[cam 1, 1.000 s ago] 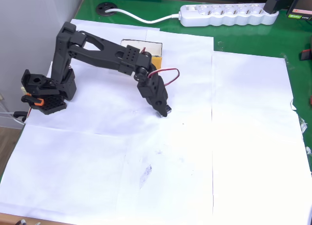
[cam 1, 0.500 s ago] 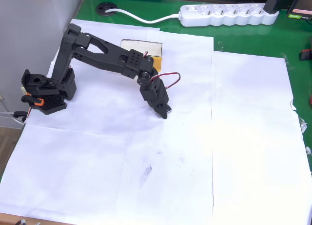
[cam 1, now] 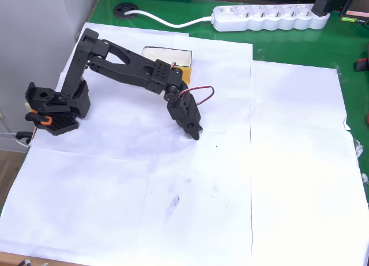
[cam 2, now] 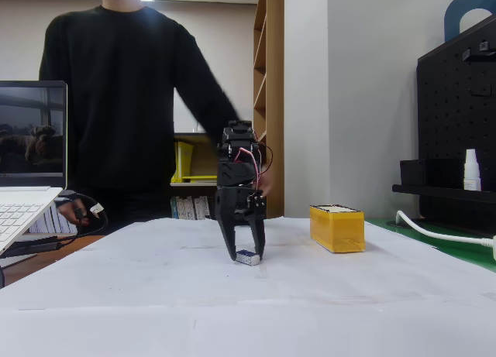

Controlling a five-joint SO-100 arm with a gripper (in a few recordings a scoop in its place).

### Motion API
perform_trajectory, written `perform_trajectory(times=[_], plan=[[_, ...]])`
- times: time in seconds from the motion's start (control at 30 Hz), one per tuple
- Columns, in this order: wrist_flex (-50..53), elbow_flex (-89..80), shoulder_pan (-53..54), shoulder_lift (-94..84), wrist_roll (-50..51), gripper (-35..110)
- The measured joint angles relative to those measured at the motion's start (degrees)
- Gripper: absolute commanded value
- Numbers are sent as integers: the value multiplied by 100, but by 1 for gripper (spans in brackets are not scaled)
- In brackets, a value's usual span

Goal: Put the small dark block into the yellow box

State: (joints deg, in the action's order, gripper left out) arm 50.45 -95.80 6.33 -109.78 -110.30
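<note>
The small dark block [cam 2: 248, 257], with a pale end, sits between the fingertips of my black gripper [cam 2: 247, 254], which points straight down and is shut on it just at the paper's surface. From overhead the gripper [cam 1: 196, 134] hides the block. The yellow box [cam 2: 336, 228] stands to the right of the gripper in the fixed view. In the overhead view the yellow box [cam 1: 183, 57] lies up and to the left of the gripper, partly covered by the arm.
White paper sheets [cam 1: 288, 179] cover the green table. A white power strip [cam 1: 268, 17] and its cable lie along the far edge. A person in a black top [cam 2: 116, 101] stands behind the table, and a laptop [cam 2: 27, 179] sits at the left.
The arm has stretched out slightly, carrying the gripper a little to the right in the overhead view. The gripper stays low over the paper.
</note>
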Motion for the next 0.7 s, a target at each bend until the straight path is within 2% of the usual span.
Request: perform_trajectory(times=[0.03,0.43,0.7], plan=[[0,0,-18,-9,-9,0],[272,9,-176,141,0,0],[334,9,-325,1538,-9,0]])
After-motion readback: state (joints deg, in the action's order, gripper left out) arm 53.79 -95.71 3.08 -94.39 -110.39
